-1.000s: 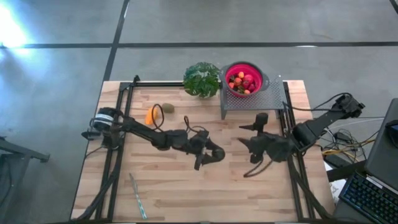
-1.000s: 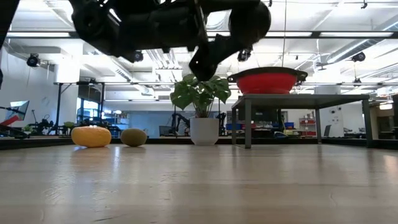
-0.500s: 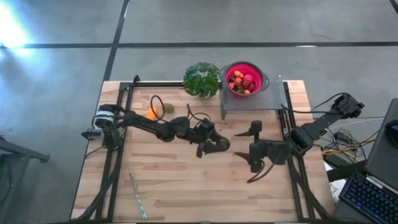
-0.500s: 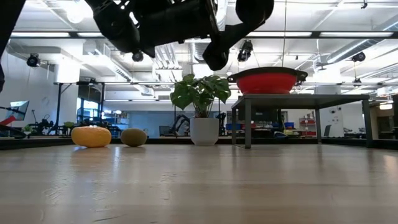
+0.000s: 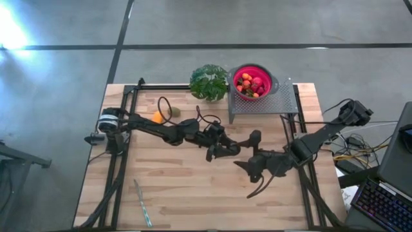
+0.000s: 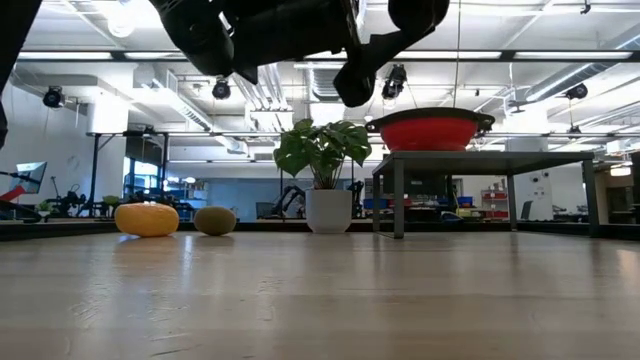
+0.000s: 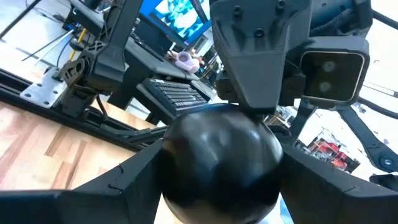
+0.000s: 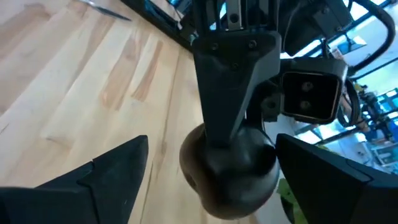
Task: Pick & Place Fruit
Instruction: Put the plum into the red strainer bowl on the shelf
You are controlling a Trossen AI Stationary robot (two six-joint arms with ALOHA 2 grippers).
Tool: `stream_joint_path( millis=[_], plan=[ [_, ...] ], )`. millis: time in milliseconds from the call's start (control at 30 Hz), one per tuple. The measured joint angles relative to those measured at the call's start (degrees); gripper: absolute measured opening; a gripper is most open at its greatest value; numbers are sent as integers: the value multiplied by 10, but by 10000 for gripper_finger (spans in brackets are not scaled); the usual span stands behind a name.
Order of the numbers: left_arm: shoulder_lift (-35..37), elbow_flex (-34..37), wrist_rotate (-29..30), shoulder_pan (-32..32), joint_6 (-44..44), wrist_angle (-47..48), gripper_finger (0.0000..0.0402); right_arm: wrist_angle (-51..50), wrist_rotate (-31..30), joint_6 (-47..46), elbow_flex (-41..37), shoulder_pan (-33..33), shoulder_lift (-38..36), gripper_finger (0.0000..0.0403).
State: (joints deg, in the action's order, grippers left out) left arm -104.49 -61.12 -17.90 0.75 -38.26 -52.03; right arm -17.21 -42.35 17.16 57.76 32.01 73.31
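Mid-table, clear of the boards: dark round fruit (image 8: 229,167) clamped in left gripper (image 5: 226,150), lying straight ahead of right gripper (image 5: 247,153) and nearer it than any other fruit, right fingers spread wide, empty, flanking it.

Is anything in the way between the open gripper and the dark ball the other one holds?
Nothing visible. The left gripper holds the dark round toy fruit above the table; the open right gripper faces it with only air between.

Robotics lab: exposed ceiling ducts (image 6: 270,95), other robot arm (image 6: 288,197), monitors (image 7: 180,15).
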Motion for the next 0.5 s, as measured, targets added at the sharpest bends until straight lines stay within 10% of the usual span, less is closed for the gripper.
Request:
stream_joint_path(
  millis=[500],
  plan=[
    [0, -27, -32, 0, 3, -1, 275, 33, -29, 18, 0, -20, 16, 313]
  ],
)
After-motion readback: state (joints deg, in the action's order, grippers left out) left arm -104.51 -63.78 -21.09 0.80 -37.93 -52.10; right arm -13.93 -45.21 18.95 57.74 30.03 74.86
